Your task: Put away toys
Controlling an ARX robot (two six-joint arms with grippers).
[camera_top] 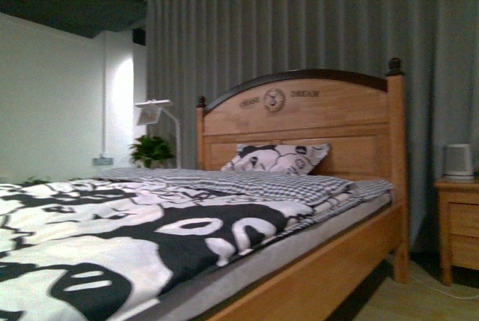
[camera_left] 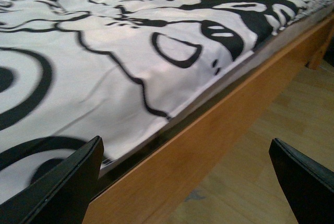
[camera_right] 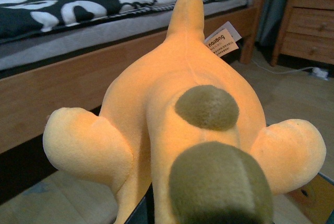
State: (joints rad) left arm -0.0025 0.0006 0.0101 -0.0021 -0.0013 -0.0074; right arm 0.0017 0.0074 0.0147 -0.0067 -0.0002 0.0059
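Note:
An orange-yellow plush toy point(camera_right: 177, 93) with olive-brown patches and a paper tag point(camera_right: 223, 40) fills the right wrist view. My right gripper point(camera_right: 229, 208) is shut on it from below, and the toy hides nearly all of the jaws. It hangs above the floor beside the wooden bed side rail point(camera_right: 57, 88). In the left wrist view my left gripper point(camera_left: 185, 187) is open and holds nothing. Its black fingers point(camera_left: 68, 182) straddle the bed rail point(camera_left: 172, 166) and the wooden floor point(camera_left: 261, 172). Neither arm nor the toy shows in the front view.
A wooden bed point(camera_top: 314, 276) with a black-and-white quilt point(camera_top: 150, 231) and a pillow point(camera_top: 281, 158) takes up the left. A nightstand point(camera_top: 458, 224) stands beyond the headboard, with a cable point(camera_right: 292, 70) on the floor near it. A lamp point(camera_top: 153, 111) and a plant point(camera_top: 152, 149) stand behind the bed.

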